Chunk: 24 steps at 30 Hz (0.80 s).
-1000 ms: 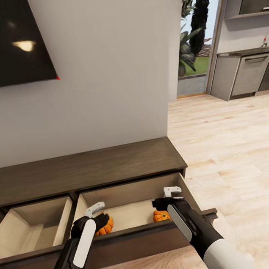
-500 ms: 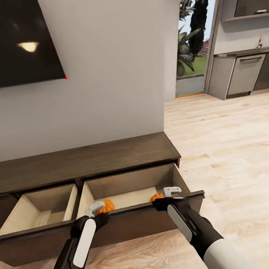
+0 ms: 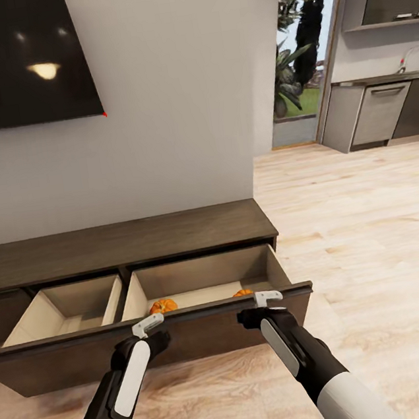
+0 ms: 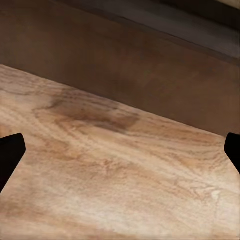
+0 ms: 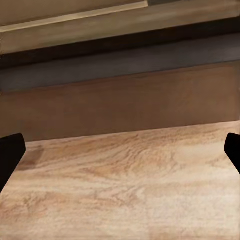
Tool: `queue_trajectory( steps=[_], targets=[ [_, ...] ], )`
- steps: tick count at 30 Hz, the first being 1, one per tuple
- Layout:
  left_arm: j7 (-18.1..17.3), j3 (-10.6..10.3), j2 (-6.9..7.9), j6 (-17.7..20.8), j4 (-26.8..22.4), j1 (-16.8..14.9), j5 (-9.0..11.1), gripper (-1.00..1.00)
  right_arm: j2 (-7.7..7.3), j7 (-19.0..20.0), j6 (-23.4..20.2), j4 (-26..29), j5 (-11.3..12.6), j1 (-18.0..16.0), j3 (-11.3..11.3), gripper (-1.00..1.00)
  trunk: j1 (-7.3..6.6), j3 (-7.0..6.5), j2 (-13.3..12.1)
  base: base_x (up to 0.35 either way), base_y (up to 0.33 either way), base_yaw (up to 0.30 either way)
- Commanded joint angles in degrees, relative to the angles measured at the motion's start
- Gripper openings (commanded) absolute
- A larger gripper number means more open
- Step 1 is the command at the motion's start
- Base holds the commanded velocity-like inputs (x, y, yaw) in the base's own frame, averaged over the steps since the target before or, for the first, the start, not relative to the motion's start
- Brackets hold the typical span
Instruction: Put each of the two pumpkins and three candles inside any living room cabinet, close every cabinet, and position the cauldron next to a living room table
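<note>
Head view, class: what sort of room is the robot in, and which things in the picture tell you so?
Probably a home living room, open to a kitchen. A wall-mounted dark screen hangs above a long low wooden cabinet; grey kitchen units stand beyond on the same wooden floor.

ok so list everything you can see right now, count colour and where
pumpkins: 2, orange, inside the open right drawer, one toward its left, one toward its right, partly hidden by the drawer front
cabinet: 1, dark brown with pale beige interior, against the wall, both drawers pulled open
left drawer: 1, beige inside, nothing visible in it
tv: 1, black, on the wall above the cabinet
floor: light wood planks
kitchen units: grey, far right background
plants: dark green, outside the doorway
left gripper: 1, black fingertips spread at the wrist view's edges, open, over the floor in front of the drawer front
right gripper: 1, same, open, facing the drawer front
</note>
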<state>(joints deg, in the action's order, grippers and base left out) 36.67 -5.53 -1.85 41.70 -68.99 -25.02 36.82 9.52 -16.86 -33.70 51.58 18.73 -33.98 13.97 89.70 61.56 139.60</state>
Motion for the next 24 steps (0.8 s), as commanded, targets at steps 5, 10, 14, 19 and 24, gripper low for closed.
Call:
queue_trajectory(
  steps=[5,10,14,19,24],
  targets=[
    [0.59,0.00,0.01,0.04,-0.12,-0.03,0.60,1.00,-0.03,-0.54,-0.14,-0.02,0.60,-0.03,0.13,1.00,0.43,0.41,0.82,-0.001,0.000,0.000],
    [0.59,-0.10,0.00,0.00,-0.17,-0.02,0.55,1.00,-0.03,-0.54,-0.14,-0.08,0.60,-0.03,0.11,1.00,1.53,1.31,2.83,0.000,0.000,0.000],
    [0.59,0.01,0.02,-0.03,-0.18,-0.03,0.56,1.00,-0.03,-0.54,-0.10,-0.15,0.60,-0.03,0.10,1.00,2.02,2.11,3.67,0.000,0.000,0.000],
    [0.59,-0.21,0.01,-0.04,-0.18,-0.03,0.54,1.00,-0.03,-0.50,0.01,-0.16,0.60,-0.03,0.10,1.00,2.15,3.22,3.74,-0.098,0.000,0.000],
    [0.59,-0.20,-0.01,-0.04,-0.15,-0.03,0.48,1.00,-0.03,-0.41,0.06,-0.27,0.60,-0.03,0.10,1.00,2.28,4.33,3.80,-0.106,0.000,0.000]
  ],
)
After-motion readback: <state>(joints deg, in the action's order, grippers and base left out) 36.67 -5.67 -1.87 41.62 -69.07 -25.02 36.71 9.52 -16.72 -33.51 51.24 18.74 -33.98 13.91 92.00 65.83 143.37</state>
